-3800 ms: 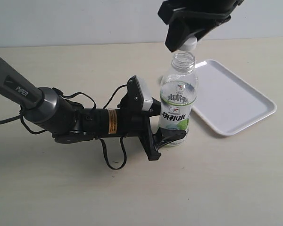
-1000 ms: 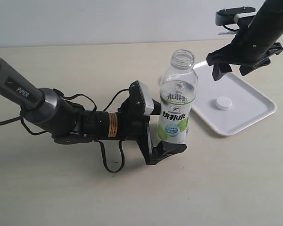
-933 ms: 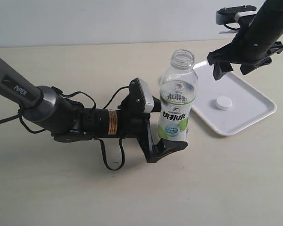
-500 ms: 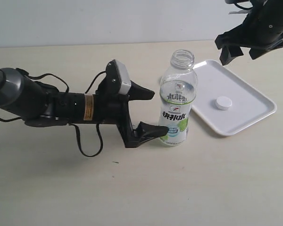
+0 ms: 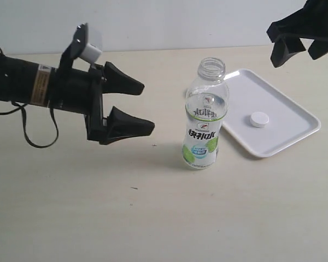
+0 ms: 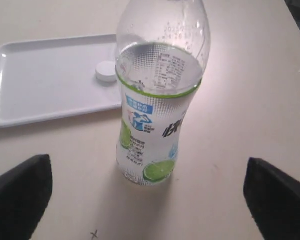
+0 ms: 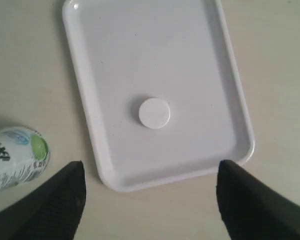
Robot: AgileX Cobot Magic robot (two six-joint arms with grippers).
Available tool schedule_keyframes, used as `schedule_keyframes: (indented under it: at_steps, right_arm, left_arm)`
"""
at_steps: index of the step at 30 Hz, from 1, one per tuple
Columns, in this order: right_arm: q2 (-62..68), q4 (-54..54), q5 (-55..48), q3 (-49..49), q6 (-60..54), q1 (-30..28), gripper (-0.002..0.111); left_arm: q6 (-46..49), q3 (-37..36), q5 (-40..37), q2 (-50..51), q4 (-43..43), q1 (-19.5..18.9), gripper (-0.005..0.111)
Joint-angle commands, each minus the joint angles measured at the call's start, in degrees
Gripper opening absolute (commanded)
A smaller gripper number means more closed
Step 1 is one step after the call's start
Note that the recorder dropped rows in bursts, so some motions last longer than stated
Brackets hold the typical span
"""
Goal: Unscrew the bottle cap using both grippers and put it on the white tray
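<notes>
The pale table (image 5: 153, 218) carries everything. Over its left side the left gripper (image 5: 148, 107) points toward the bottle from well apart, with its jaws spread wide and nothing between them. The right gripper (image 5: 297, 54) hangs high over the far right of the scene, above the tray's far side, only part open and empty.

The white tray (image 5: 287, 98) lies flat just to the right of the bottle. It looks like stiff, smooth plastic with a low rim, so small things would probably slide on it easily.

The bottle (image 5: 205, 125) stands upright on the table with its threaded neck bare. How much liquid it holds cannot be told. Its clear wall looks thin and likely to give under a hard squeeze, and its tall, narrow shape makes it easy to tip. The labelled waist, low on the body, is judged the steadiest place to clamp it.

The bottle cap (image 5: 258, 119) lies flat near the middle of the tray, touching neither gripper, so the task appears complete. It seems light and rigid. If it needed taking up, the ribbed side offers the best purchase, pinched across its width from above, since the flat top gives the fingers nothing to catch.
</notes>
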State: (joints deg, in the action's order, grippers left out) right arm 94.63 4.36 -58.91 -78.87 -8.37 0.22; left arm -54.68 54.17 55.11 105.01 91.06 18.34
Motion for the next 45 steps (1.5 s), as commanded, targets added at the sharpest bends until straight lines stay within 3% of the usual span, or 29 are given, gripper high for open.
schedule_keyframes:
  at_steps: [1, 7, 11, 13, 14, 16, 17, 19, 23, 26, 29, 32, 34, 40, 45]
  right_arm:
    - [-3.6, 0.0, -5.2, -0.4, 0.1, -0.2, 0.070]
    - [-7.4, 1.4, -11.1, 0.3, 1.0, -0.2, 0.068]
    - [-10.7, 2.1, -11.1, 3.0, 0.8, -0.2, 0.053]
    - [-11.7, 1.5, -11.1, 4.2, 1.0, -0.2, 0.047]
    - [-12.3, 1.4, -11.1, 5.0, 1.0, -0.2, 0.041]
    - [-13.3, 1.6, -11.1, 5.9, 1.0, -0.2, 0.033]
    - [-14.2, 1.6, -11.1, 6.6, 0.6, -0.2, 0.029]
    - [-15.9, 1.1, -11.0, 7.8, 0.0, -0.2, 0.021]
    - [-22.5, 1.1, 0.8, 15.1, -0.5, -0.2, 0.000]
    - [-30.6, 4.4, 16.6, 24.2, -0.7, -0.2, 0.000]
    - [-40.7, 9.6, 30.2, 35.2, -2.2, -0.2, 0.000]
    - [-51.4, 15.5, 43.0, 47.4, -3.8, -0.2, 0.000]
    - [-57.0, 18.7, 50.7, 54.2, -4.0, -0.2, 0.000]
    - [-65.4, 20.9, 64.4, 68.5, -3.9, -0.2, 0.000]
    - [-65.5, 18.0, 71.0, 73.7, -3.6, -0.2, 0.000]
  left_arm:
    - [-10.3, -0.1, 2.0, -6.6, 6.3, -1.2, 0.105]
    - [-18.4, -0.1, 5.7, -13.0, 7.4, -1.2, 0.105]
    - [-23.8, -0.1, 7.1, -15.5, 8.9, -1.1, 0.097]
    - [-25.1, -0.1, 7.4, -16.2, 8.9, -1.1, 0.079]
    - [-25.5, -0.1, 7.4, -16.5, 8.9, -1.1, 0.064]
    - [-25.6, -0.1, 7.9, -17.3, 8.9, -1.1, 0.028]
    - [-26.6, -0.1, 8.5, -17.9, 8.9, -1.2, 0.004]
    - [-27.3, -0.1, 9.1, -19.2, 8.9, -1.2, 0.003]
    - [-30.7, -0.4, 13.2, -22.2, 8.9, -1.4, 0.000]
    - [-33.3, -2.0, 11.0, -26.0, 8.9, -2.5, 0.000]
    - [-34.5, -5.8, 2.6, -31.3, 6.5, -3.1, 0.000]
    - [-30.0, -12.9, -9.3, -37.7, -2.7, -3.0, 0.000]
    - [-19.3, -19.6, -12.6, -42.6, -14.8, -3.0, 0.000]
    - [10.5, -39.4, -10.2, -54.3, -52.6, -3.0, 0.000]
    - [24.1, -50.0, -8.5, -60.0, -67.7, -3.0, 0.000]
